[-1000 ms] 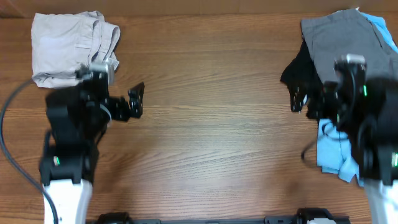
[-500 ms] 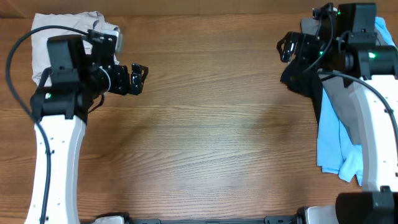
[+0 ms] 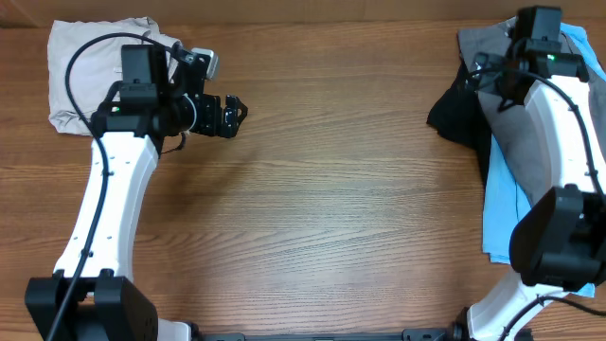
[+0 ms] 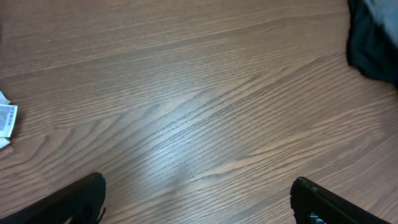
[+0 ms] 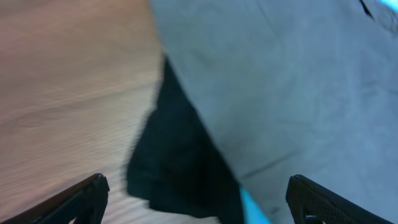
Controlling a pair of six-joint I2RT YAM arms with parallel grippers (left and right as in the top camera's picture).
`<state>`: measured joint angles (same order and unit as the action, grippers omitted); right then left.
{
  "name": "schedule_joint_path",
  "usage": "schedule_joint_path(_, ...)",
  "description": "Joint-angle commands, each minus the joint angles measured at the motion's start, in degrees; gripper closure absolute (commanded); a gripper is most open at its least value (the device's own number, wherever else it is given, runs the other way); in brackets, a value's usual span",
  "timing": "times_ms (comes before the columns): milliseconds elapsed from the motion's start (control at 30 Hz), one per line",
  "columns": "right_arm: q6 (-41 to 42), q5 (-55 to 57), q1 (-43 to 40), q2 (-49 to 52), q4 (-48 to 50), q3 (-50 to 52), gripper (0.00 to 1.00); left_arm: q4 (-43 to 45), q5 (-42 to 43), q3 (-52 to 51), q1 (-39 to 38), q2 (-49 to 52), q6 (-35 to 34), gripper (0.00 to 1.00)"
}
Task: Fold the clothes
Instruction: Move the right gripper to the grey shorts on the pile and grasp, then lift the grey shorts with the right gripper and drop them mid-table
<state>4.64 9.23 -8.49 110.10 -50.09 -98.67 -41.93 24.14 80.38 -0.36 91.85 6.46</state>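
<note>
Wood-grain tabletop (image 3: 331,189) carries all the garments.

Left jaws: wide apart, holding nothing, over bare wood. Beige shorts (image 3: 85,66) lie bundled behind these jaws, beside the left arm. A small white tag (image 4: 5,121) shows off to their left. Black garment (image 4: 373,43) lies well ahead of them and to the right, across the tabletop.

Right jaws: wide apart, holding nothing, over the pile. Grey shorts (image 5: 280,81) spread ahead of these jaws and to their right. The black garment pokes out from under the shorts' edge, between the two fingertips. Blue shirt (image 3: 507,218) shows from under the grey shorts and trails back along the right arm.
</note>
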Motion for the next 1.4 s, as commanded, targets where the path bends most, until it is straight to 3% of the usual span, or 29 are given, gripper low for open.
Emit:
schedule_joint_path(0,2.05,1.79,-4.48,2.62,-2.21,-1.40,0.08,1.55,-2.29,1.36,-1.68,2.29,1.27,0.04)
schedule_joint_path(100,2.16,-0.57,-8.13,3.93,-4.57,-1.33,0.10,2.67,-2.40,1.36,-2.78,4.17,1.25,0.04)
schedule_joint_path(267,-6.69,-0.28,-9.01,4.28,-6.21,0.20,0.16,3.96,-2.51,1.36,-3.82,6.69,1.22,0.04)
schedule_joint_path(700,-7.74,1.20,-9.01,9.68,-9.44,1.49,0.28,5.03,-3.39,1.36,-4.59,8.87,1.07,0.06)
schedule_joint_path(933,-7.65,1.20,-9.27,9.94,-6.01,5.33,0.33,5.33,-3.39,1.36,-4.59,8.87,1.07,0.05)
schedule_joint_path(1267,-3.08,1.25,-10.14,9.94,0.24,11.26,0.62,5.27,-3.39,1.36,-4.59,8.87,1.07,0.05)
schedule_joint_path(1367,-2.86,1.22,-10.40,9.94,0.37,11.34,0.79,5.18,-3.41,1.36,-4.59,8.87,1.07,0.06)
